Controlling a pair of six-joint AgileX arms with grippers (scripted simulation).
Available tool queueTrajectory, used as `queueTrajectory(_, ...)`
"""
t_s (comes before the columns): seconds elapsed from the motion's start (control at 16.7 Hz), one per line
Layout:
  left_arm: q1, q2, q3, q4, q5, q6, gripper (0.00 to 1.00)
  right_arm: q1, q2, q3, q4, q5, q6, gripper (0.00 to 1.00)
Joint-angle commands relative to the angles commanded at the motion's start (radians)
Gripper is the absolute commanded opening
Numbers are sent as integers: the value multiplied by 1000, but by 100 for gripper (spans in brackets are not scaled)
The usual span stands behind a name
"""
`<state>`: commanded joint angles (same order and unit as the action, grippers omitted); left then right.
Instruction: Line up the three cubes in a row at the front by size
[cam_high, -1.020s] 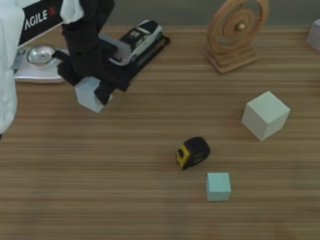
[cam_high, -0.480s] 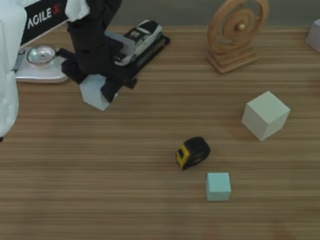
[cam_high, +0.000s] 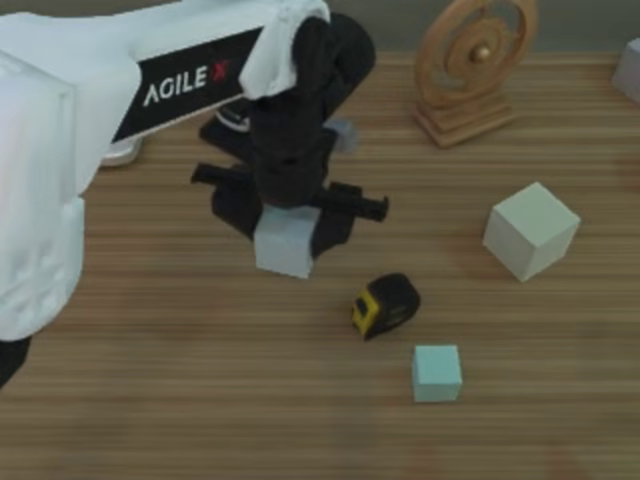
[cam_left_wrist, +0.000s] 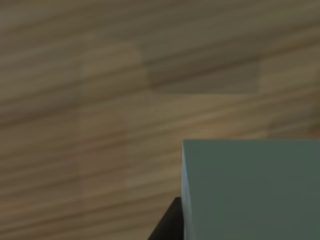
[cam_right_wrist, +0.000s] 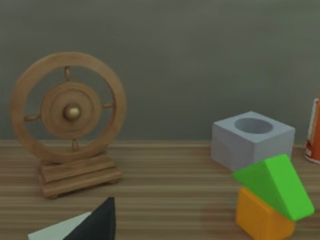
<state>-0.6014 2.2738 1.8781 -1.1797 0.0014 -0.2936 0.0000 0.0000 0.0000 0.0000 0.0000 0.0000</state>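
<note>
Left hand (cam_high: 288, 222) moved tableward centre, gripping blue cube (cam_high: 285, 243)

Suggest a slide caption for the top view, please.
Left hand carries the pale blue cube above the table, near the tape measure.

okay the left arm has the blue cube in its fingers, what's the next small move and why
Probably carry the pale blue cube, held by the left gripper, toward the table's front edge, left of the small mint cube. It sits well behind that cube, and the tape measure lies between them, so pass clear of it.
</note>
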Motion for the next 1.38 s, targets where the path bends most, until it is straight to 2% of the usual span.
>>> queueTrajectory(0.3,-180,-88,-127,29,-6,-394,0,0,0,0,0,0,0,100)
queueTrajectory(0.54,-272,-150,-193,55,-13,-561,0,0,0,0,0,0,0,100)
queueTrajectory(1.02,-280,-151,-210,75,-14,-578,0,0,0,0,0,0,0,100)
queueTrajectory(1.38,-281,-86,-332,267,-13,-576,0,0,0,0,0,0,0,100)
